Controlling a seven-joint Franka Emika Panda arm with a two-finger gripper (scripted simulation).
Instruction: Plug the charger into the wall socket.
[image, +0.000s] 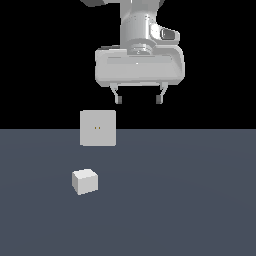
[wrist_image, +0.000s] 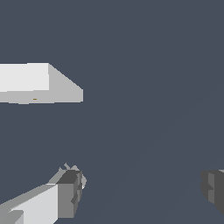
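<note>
The charger (image: 85, 181) is a small off-white cube on the grey floor toward the exterior view's left. The wall socket (image: 98, 128) is an upright off-white square panel with two tiny yellowish holes, standing just behind the charger. It also shows in the wrist view (wrist_image: 39, 83), seen from above. My gripper (image: 139, 100) hangs open and empty high above the floor, to the exterior view's right of the socket. In the wrist view its two fingertips (wrist_image: 70, 192) stand wide apart with nothing between them. The charger is mostly hidden behind the left fingertip in the wrist view.
A flat grey floor (image: 190, 200) spreads under everything, against a black background. No other objects show.
</note>
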